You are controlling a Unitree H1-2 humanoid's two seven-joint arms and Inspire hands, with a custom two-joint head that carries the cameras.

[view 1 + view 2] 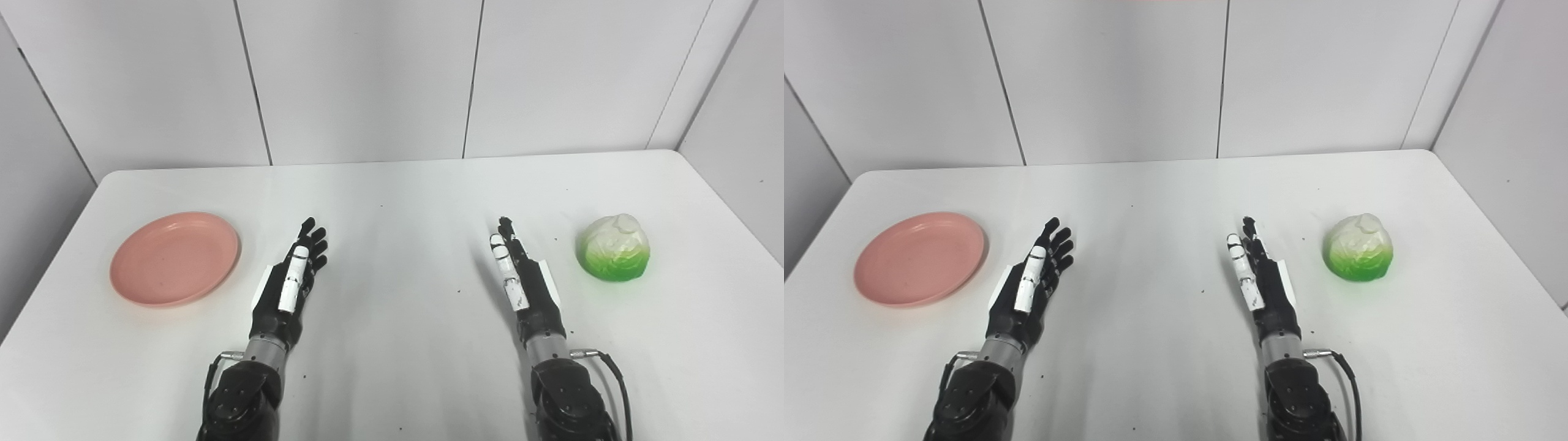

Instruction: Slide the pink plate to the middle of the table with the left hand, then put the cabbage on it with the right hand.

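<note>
A pink plate (174, 258) lies flat on the left side of the white table (398, 196). A green and white cabbage (614, 248) sits on the right side. My left hand (293, 283) is open with fingers straight, edge-up on the table just right of the plate, not touching it. My right hand (519, 277) is open with fingers straight, a short way left of the cabbage, not touching it. Both hands hold nothing. The same scene shows in the right eye view, with the plate (920, 258) and cabbage (1358, 247).
White wall panels (367, 73) stand close behind the table's far edge and along both sides. Small dark specks dot the tabletop between the hands.
</note>
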